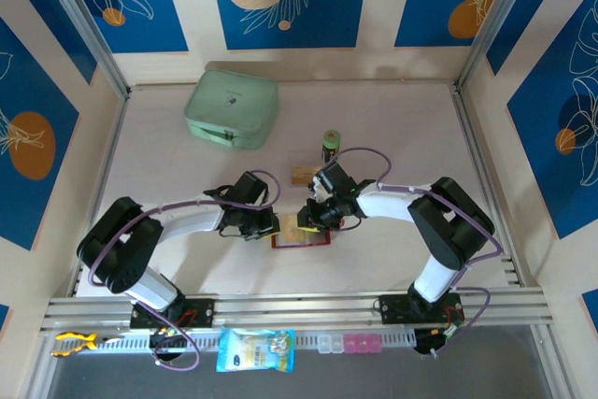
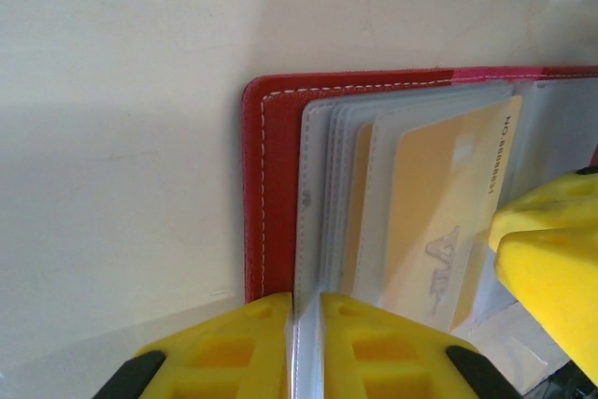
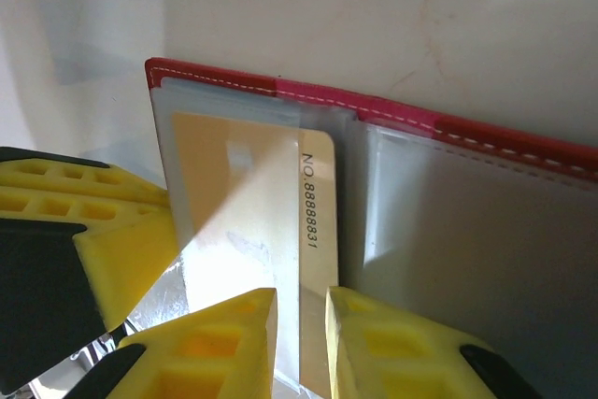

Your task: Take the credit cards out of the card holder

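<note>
Sleeves are about to be pinched by the left gripper; a yellow card in the holder is being approached by the right gripper.

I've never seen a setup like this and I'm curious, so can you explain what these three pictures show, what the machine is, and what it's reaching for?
These are two robot arms bolted at the near edge of a table. One picture looks down from above; the other two come from small cameras on each wrist, so the yellow fingers belong to the arms.

On the table lie an open dark-red card holder, a mint-green zip case, a small green can and a tan card already lying loose.

The left end effector is part open at the edge of the holder's clear sleeves, apparently about to steady them. The right end effector is part open at a yellow-orange card that sticks partway out of its sleeve, seemingly about to pull it free.
</note>
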Motion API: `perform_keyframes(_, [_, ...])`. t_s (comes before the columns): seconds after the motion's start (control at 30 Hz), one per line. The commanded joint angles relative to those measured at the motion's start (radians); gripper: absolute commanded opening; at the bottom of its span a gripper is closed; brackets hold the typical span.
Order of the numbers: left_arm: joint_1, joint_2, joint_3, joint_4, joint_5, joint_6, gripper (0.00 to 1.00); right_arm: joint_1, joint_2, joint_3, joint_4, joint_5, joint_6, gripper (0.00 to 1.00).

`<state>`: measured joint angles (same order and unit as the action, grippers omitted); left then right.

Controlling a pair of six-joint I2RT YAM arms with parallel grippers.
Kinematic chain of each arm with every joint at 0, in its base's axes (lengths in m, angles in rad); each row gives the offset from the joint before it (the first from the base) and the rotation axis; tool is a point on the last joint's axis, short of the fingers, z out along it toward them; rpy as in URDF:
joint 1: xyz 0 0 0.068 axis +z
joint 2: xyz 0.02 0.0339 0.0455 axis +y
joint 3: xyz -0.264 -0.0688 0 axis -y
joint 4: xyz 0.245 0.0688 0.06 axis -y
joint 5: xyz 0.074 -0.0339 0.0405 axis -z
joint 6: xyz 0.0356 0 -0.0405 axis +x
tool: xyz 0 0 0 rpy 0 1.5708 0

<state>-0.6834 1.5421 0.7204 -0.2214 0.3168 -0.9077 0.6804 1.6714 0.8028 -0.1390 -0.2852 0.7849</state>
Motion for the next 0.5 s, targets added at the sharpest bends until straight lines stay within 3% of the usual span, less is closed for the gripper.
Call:
perform_keyframes(0.0, [0.008,-0.007,-0.001,-0.019,-0.002,0.002,0.15,0.002,-0.042,0.019,-0.046,0.012,-0.021,0.22])
perform_keyframes(0.47, [-0.008,-0.038,0.079,-0.062,0.017,0.020,0.11,-0.031,-0.068,0.003,-0.038,-0.047,0.000,0.22])
